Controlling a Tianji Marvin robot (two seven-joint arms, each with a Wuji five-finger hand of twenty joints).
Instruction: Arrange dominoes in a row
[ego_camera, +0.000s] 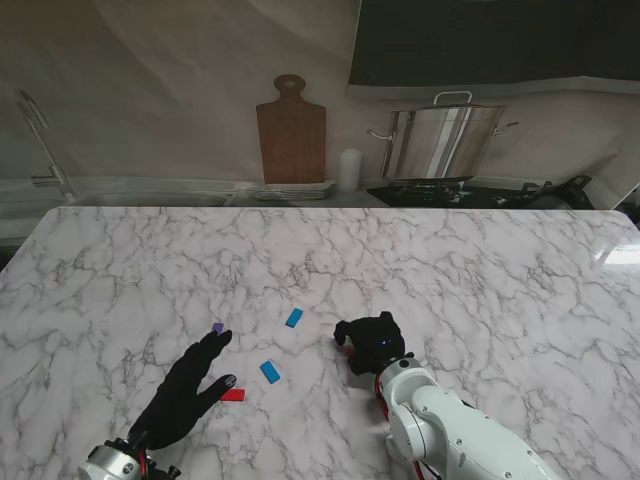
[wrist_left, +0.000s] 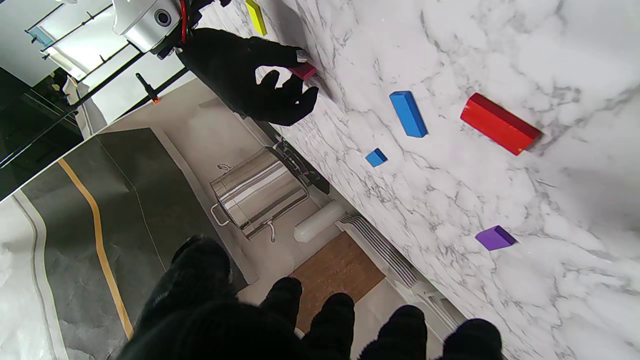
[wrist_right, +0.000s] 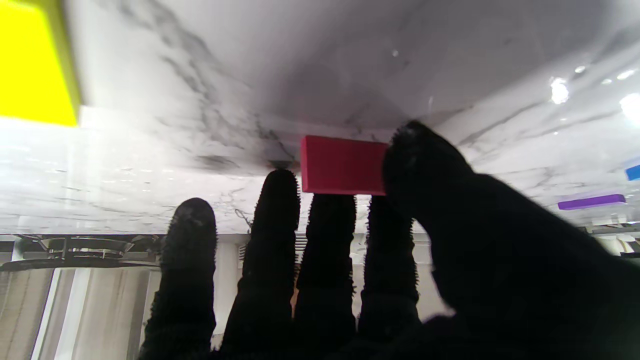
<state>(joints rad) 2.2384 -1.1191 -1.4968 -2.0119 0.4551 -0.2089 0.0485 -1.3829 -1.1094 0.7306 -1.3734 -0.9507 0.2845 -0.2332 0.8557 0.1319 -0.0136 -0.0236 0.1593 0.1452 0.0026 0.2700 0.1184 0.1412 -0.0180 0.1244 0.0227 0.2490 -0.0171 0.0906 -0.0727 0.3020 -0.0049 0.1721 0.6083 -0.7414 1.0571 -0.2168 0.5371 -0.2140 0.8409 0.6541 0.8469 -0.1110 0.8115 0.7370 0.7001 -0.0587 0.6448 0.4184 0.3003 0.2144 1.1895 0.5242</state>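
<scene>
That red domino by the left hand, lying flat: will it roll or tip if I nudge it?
The red domino is a flat-faced block lying on its side, so it will probably slide rather than roll. The glossy marble table looks slick, so it may skid or spin away from the left hand.

Open marble table (ego_camera: 420, 260) stretches far and right; blue dominoes (ego_camera: 270, 371) and a red domino (ego_camera: 233, 395) clutter the near-left.

Overhead stand view, two wrist close-ups
</scene>
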